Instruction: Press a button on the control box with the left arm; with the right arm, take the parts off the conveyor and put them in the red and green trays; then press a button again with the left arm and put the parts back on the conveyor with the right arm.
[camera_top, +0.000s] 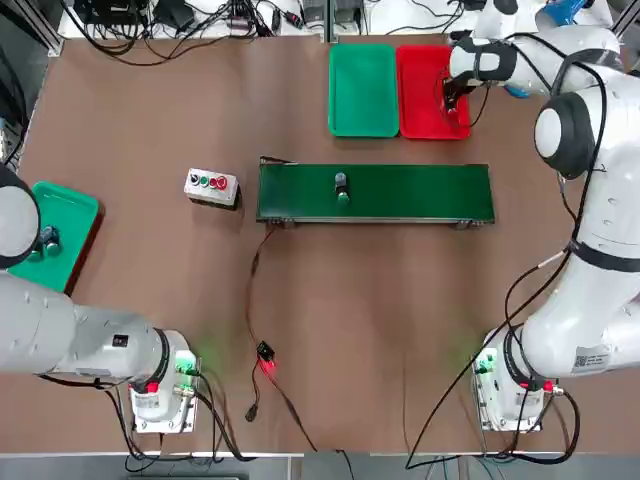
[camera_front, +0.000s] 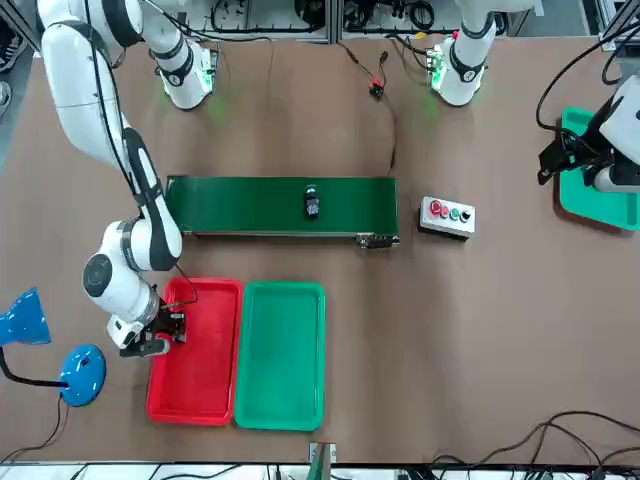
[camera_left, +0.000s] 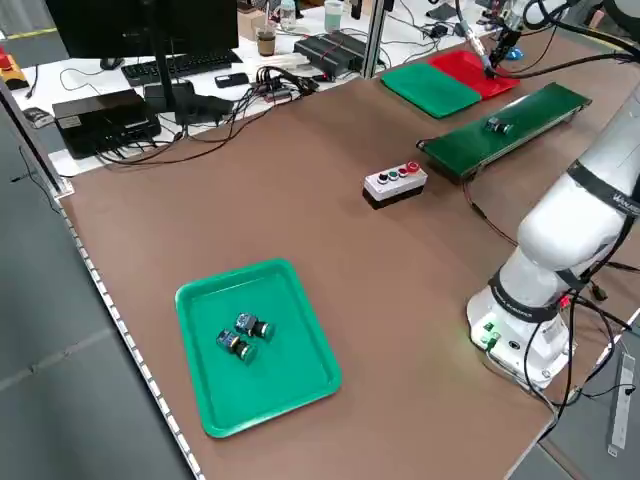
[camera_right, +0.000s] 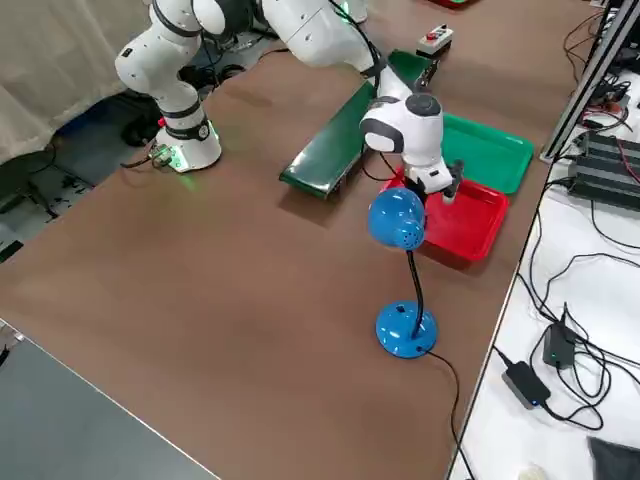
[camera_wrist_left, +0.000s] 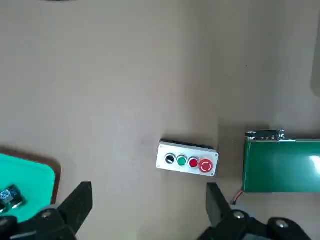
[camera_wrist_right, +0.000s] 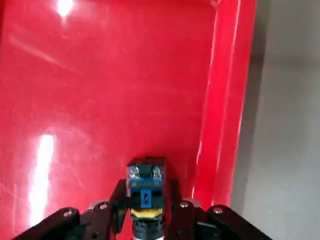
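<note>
Red tray (camera_wrist_right: 100, 75) under right gripper (camera_wrist_right: 146, 212) flanking part (camera_wrist_right: 146, 187), left gripper (camera_wrist_left: 145, 205) spread wide.

You are looking at a robotics lab: cables (camera_top: 180, 25) are trailing along the brown worktop (camera_top: 150, 290), electronics boxes (camera_left: 95, 118) sitting beside it.

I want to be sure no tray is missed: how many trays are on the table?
3: a green tray and a red tray side by side beyond the conveyor, and another green tray near the robot's left arm.
</note>
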